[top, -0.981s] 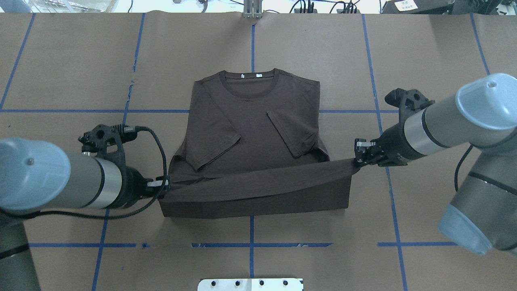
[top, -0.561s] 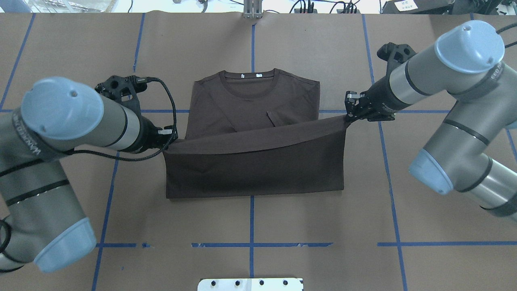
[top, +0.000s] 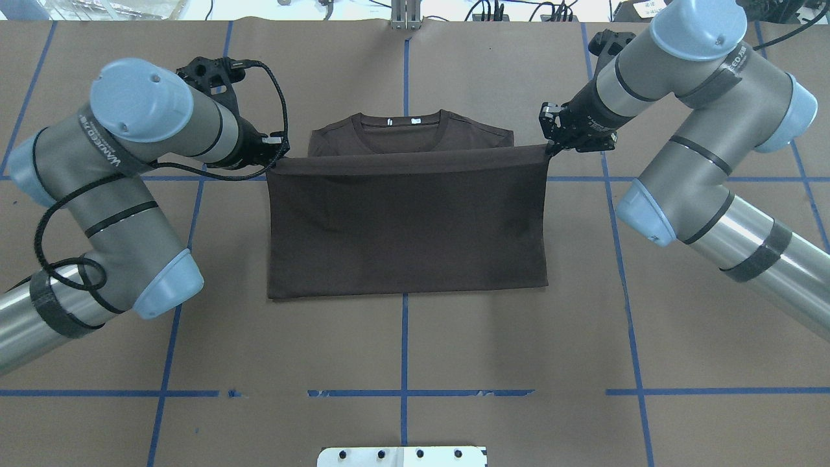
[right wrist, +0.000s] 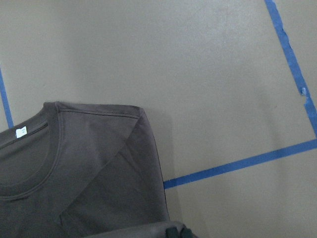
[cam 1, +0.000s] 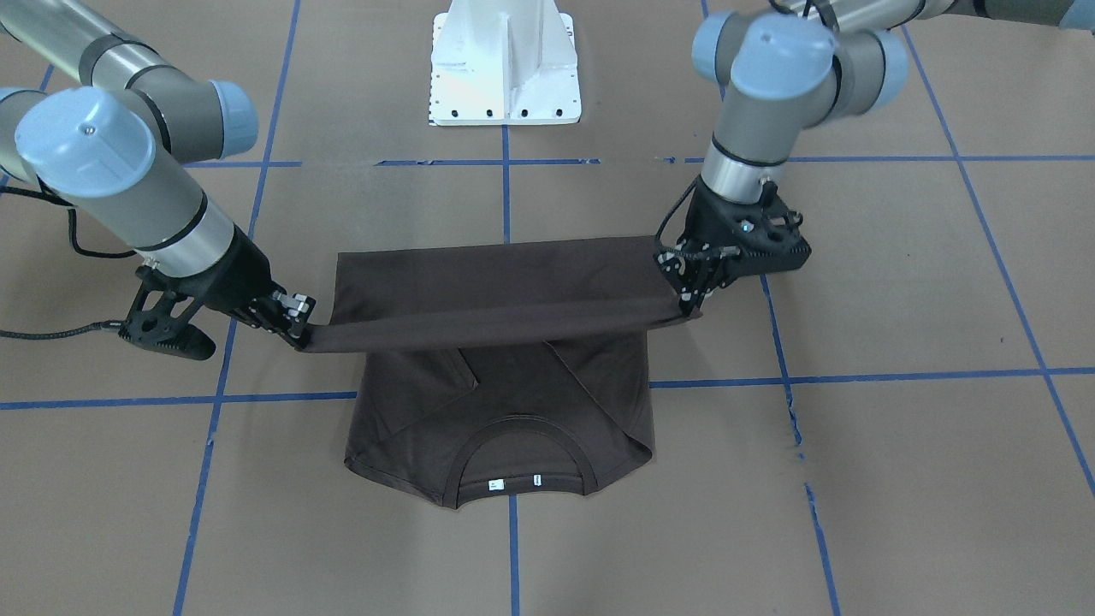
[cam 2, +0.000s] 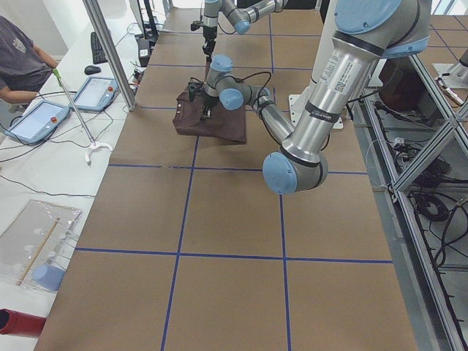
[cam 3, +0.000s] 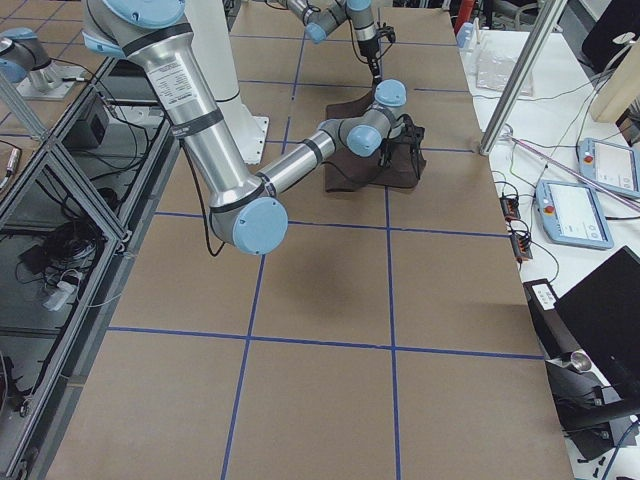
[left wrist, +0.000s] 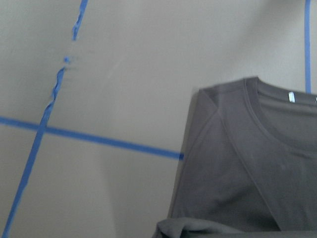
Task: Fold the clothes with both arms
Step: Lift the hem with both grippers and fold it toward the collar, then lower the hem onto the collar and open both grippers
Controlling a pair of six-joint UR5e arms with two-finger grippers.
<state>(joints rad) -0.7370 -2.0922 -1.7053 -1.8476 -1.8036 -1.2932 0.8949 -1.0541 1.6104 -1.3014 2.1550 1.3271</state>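
Dark shirt [top: 408, 220] hangs taut between my claws: left claw [top: 277, 154] and right claw [top: 550, 148] each clamp a hem corner, collar [top: 400, 124] just beyond them. Bottom-to-top fold in hand. Next move, I reckon: lower hem onto shoulders, release together.

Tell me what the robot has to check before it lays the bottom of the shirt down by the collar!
1. Left gripper pinching its corner of the T-shirt: ok.
2. Right gripper pinching the other corner: ok.
3. Lifted hem stretched straight between them: ok.
4. Sleeves folded in on the chest under the lifted hem: ok.
5. Lifted hem brought up to the collar: not ok, the collar and shoulders show beyond it.
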